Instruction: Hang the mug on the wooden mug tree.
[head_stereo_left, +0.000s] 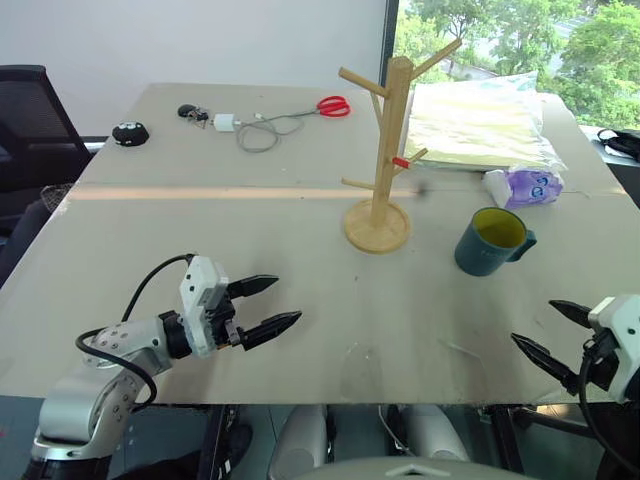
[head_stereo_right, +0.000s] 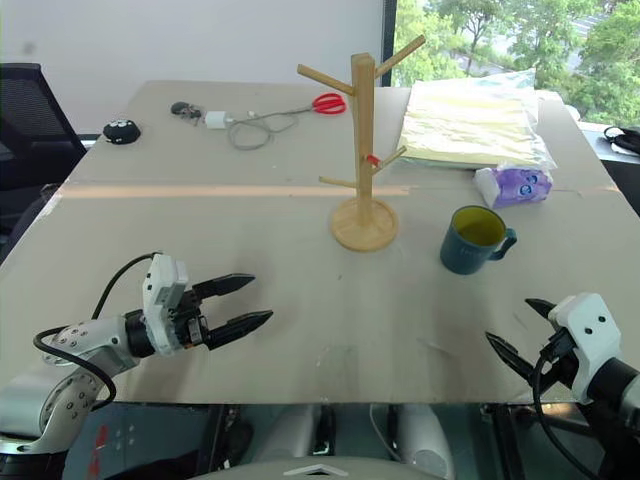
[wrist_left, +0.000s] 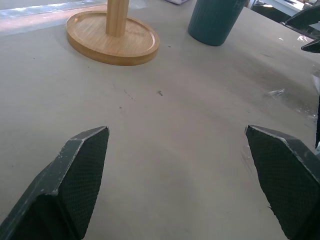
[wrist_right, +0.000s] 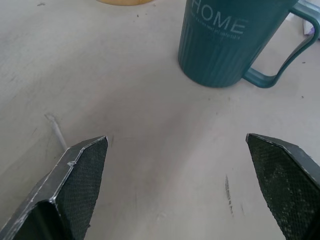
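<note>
From the head views, the mug (head_stereo_left: 490, 241) is sitting upright on the table (head_stereo_left: 300, 300), just off the mug tree (head_stereo_left: 385, 150) base at about its 3 o'clock, handle poking away from the tree. The right gripper (head_stereo_left: 548, 333) is hovering near the table edge at the mug's 5 o'clock, jaws spread and empty; the left gripper (head_stereo_left: 268, 305) is moving spread wide too, well apart from everything. In the left wrist view, the tree's disc base and the mug's bottom are showing ahead. In the right wrist view, "HOME" is facing the camera, handle out to one side. I'd be going for the body, keeping the handle loop free for a peg.
</note>
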